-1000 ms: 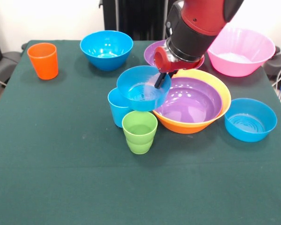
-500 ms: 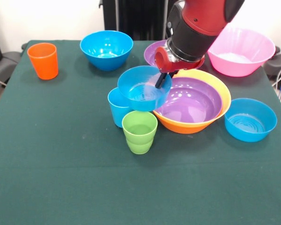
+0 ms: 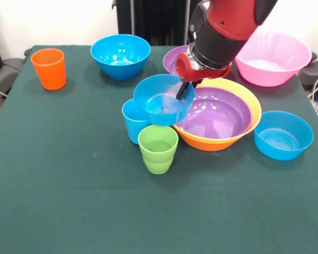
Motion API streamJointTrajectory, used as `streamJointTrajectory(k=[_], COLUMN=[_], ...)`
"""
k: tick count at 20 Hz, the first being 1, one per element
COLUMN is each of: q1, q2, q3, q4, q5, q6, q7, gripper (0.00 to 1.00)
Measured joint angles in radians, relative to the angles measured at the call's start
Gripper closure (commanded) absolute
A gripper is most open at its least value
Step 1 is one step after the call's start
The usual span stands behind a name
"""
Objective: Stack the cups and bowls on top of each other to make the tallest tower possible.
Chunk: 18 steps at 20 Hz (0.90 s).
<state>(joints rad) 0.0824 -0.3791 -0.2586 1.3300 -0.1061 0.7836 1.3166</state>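
**Blue bowl held over light blue cup**

Clamping end effector (image 3: 183,90) on rim of small blue bowl (image 3: 163,100), holding it tilted atop light blue cup (image 3: 132,124), beside green cup (image 3: 158,149) and purple-in-orange bowls (image 3: 217,114) on green counter (image 3: 69,174).

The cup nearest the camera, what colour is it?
Green, ridged lower half; front view shows it.

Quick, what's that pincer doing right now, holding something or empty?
Pincer: shut on the rim of the small blue bowl, holding it up over the light blue cup.
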Motion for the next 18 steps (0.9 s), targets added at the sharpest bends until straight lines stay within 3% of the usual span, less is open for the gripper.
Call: streamJointTrajectory(k=[18], q1=[0.004], q2=[0.0], q3=[-0.007], q4=[0.0], q5=[-0.063], q6=[-0.066], q7=[0.0], gripper=[1.0])
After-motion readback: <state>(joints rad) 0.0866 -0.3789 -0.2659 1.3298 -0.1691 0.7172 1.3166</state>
